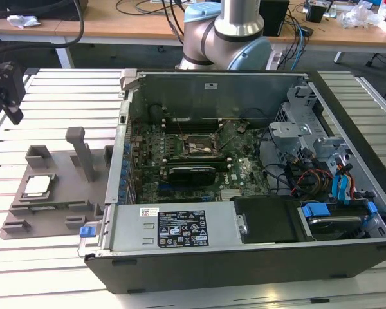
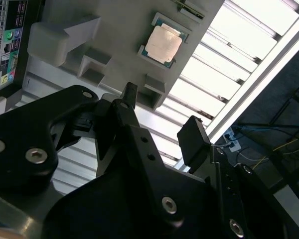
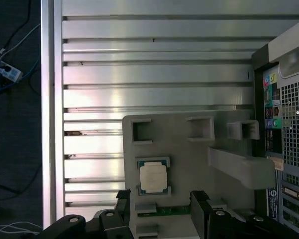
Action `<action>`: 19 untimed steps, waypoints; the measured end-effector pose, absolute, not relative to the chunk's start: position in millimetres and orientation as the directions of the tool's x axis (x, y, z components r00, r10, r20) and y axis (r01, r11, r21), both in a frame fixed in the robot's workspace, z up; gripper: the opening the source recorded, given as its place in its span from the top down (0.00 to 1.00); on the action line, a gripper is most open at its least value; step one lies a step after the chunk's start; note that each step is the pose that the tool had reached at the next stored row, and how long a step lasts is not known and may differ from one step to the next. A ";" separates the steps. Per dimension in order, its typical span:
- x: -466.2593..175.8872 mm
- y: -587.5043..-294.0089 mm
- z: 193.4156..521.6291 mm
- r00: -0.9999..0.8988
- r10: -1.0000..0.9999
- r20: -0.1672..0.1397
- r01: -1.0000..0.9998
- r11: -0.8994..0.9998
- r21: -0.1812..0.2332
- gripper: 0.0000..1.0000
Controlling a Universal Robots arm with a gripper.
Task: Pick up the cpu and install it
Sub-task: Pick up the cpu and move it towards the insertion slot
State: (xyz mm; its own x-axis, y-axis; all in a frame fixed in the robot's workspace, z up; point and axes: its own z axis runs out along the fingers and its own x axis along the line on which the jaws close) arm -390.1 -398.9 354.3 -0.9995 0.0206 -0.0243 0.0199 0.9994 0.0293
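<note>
The cpu [image 1: 37, 187] is a small square chip with a silvery top. It lies flat in a recess of the grey tray [image 1: 59, 196] at the exterior view's left. Both wrist views show the cpu [image 2: 163, 44] [image 3: 153, 178] seated in the tray [image 2: 114, 30] [image 3: 189, 164]. My black gripper [image 1: 11, 103] hangs above the slatted table, beyond the tray's far left corner and clear of it. The gripper [image 2: 162, 117] [image 3: 162, 204] is open, with nothing between its fingers. The black-framed socket [image 1: 198, 147] sits on the motherboard inside the open computer case.
The open computer case [image 1: 244, 257] lies on its side right of the tray, with cables, a drive cage [image 1: 302, 122] and a power supply [image 1: 180, 228] inside. Upright posts [image 1: 82, 151] rise from the tray. The arm's base [image 1: 225, 35] stands behind the case.
</note>
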 end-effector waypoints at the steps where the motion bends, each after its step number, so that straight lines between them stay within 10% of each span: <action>1: -390.1 -398.8 354.0 -0.999 0.021 -0.024 0.020 0.999 0.029 0.40; 19: -390.1 -398.9 344.2 -0.999 0.021 -0.024 0.020 0.999 0.029 0.40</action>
